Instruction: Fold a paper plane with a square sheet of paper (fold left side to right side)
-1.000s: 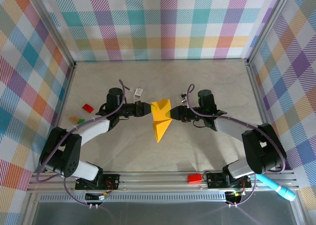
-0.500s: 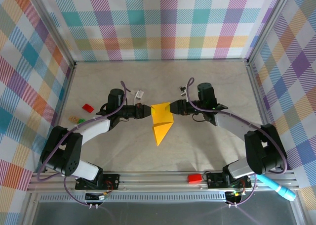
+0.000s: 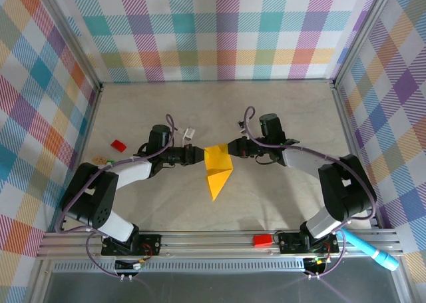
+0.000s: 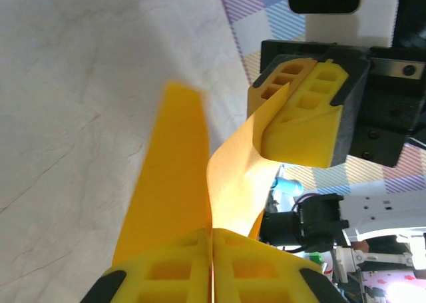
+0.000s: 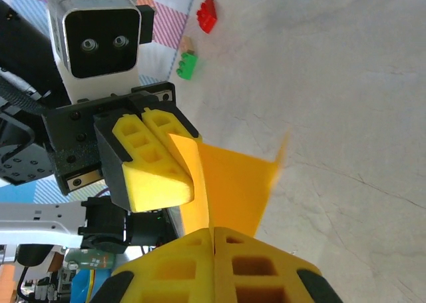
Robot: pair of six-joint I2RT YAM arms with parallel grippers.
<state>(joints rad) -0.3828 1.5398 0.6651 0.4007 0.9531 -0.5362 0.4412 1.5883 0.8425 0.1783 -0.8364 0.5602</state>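
Seen from above, the paper plane [image 3: 217, 170], a half-folded yellow-orange dart, sits mid-table [image 3: 279, 110] with its point aimed at 6 o'clock. The left hand [image 3: 198, 155] pinches its 10 o'clock corner and the right hand [image 3: 230, 148] its 1 o'clock corner, apparently to raise the wide end so the left side can be carried across to the right.

From the left wrist, the left hand [image 4: 213, 231] has its ribbed yellow fingers pressed together on the paper plane [image 4: 176, 176]. The thin sheet bows up toward 1 o'clock, where the right hand [image 4: 286, 110] clamps the far edge.

From the right wrist, the right hand [image 5: 213, 233] is likewise closed on the paper plane [image 5: 233, 176], with the left hand [image 5: 163, 160] nipping its opposite corner at 10 o'clock. The sheet stands off the matte, stone-veined table [image 5: 346, 83], smooth and crisply creased.
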